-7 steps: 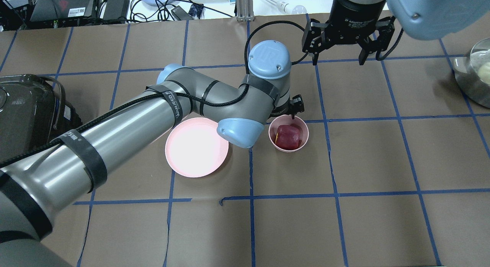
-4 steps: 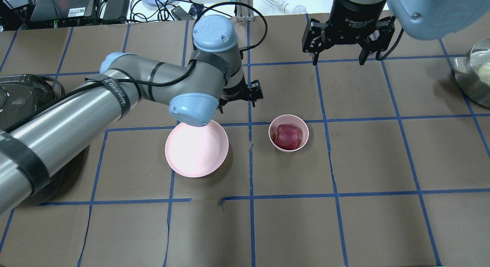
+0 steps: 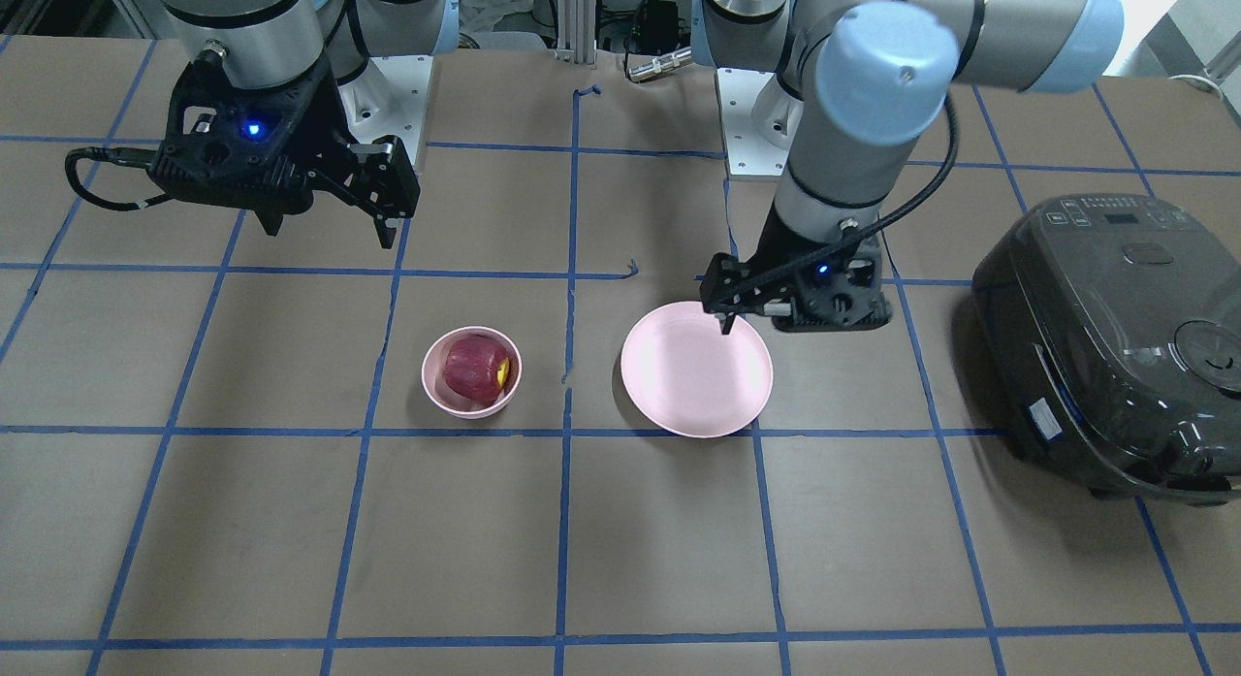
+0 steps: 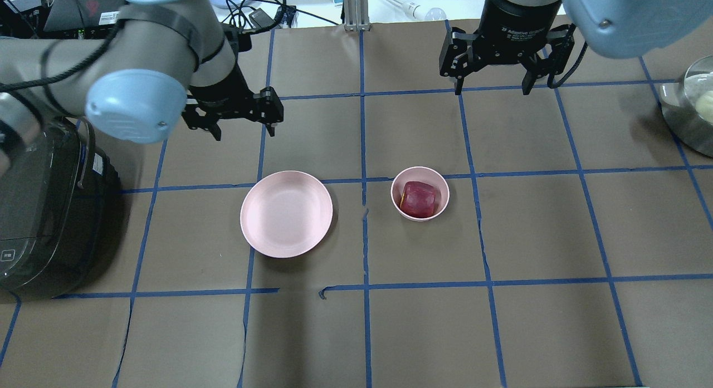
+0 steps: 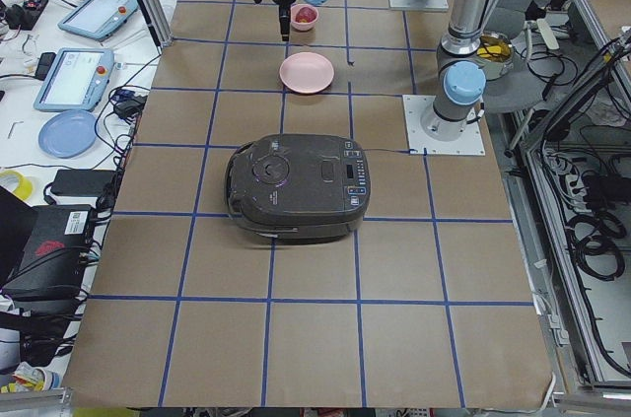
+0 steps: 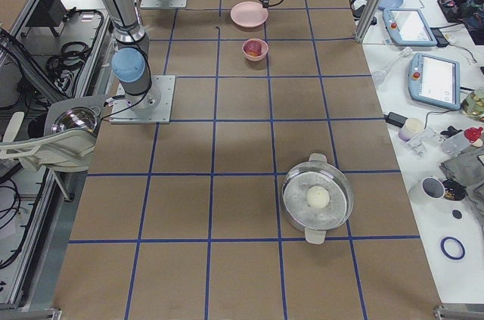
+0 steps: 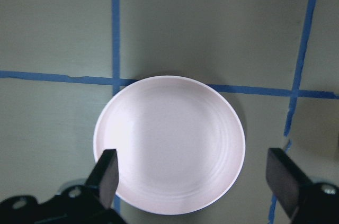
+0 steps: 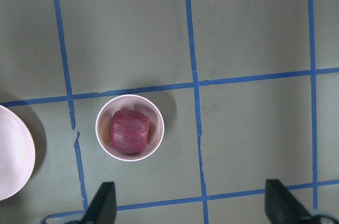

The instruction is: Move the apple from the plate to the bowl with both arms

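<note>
Black left gripper (image 4: 243,131), upper left of the overhead view, hangs wide open and empty, held back of the wide shallow pale pink plate (image 4: 286,214), which lies bare. Right of centre, the small deep pink bowl (image 4: 444,186) cups the dark red apple (image 4: 419,200) — its wall should stop any rolling. Upper right, the black right gripper (image 4: 492,90) gapes empty too, well apart from the bowl. Open brown paper (image 4: 535,237) surrounds both dishes — the transfer looks done

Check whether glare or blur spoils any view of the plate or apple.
Overhead exterior: plate evenly lit, no glare; apple sharp in the bowl. Left wrist: mild bright patch on the plate's left side, detail intact. Side views: both dishes tiny.
</note>
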Available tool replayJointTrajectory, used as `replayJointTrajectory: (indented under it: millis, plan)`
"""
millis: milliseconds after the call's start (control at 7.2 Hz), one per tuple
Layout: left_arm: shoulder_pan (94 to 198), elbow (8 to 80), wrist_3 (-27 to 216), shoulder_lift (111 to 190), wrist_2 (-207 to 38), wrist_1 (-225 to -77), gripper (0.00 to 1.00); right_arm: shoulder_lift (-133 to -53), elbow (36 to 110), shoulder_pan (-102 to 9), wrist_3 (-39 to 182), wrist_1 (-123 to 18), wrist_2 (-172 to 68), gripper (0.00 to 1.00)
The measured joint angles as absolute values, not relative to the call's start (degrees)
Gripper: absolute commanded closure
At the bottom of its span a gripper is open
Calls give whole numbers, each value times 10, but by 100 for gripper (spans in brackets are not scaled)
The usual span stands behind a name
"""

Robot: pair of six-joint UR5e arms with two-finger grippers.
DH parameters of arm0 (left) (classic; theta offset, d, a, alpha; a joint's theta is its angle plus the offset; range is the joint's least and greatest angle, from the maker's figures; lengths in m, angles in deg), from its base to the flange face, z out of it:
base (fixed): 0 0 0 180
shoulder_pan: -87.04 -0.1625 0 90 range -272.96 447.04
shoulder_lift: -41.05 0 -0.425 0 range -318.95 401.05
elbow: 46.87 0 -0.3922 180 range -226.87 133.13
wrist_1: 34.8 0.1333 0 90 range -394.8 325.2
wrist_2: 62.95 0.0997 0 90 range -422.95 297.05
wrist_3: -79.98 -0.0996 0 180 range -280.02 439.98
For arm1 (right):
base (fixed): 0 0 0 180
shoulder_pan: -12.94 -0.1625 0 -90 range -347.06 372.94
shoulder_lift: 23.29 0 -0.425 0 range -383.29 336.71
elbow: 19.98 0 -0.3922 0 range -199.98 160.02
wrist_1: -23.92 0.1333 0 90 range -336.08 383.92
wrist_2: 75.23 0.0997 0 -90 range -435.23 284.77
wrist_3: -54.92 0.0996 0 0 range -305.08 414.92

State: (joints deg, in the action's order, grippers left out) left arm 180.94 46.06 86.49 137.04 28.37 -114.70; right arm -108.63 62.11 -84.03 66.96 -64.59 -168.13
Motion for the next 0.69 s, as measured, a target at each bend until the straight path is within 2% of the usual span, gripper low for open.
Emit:
replayJointTrajectory:
  millis: [278, 694]
  plan:
    - [1797, 418, 848, 1329, 287, -1229, 0, -1086, 621, -840, 670, -646, -1681, 0]
    - [1791, 402, 846, 1319, 281, -1245, 0, -1086, 621, -840, 670, -646, -1681, 0]
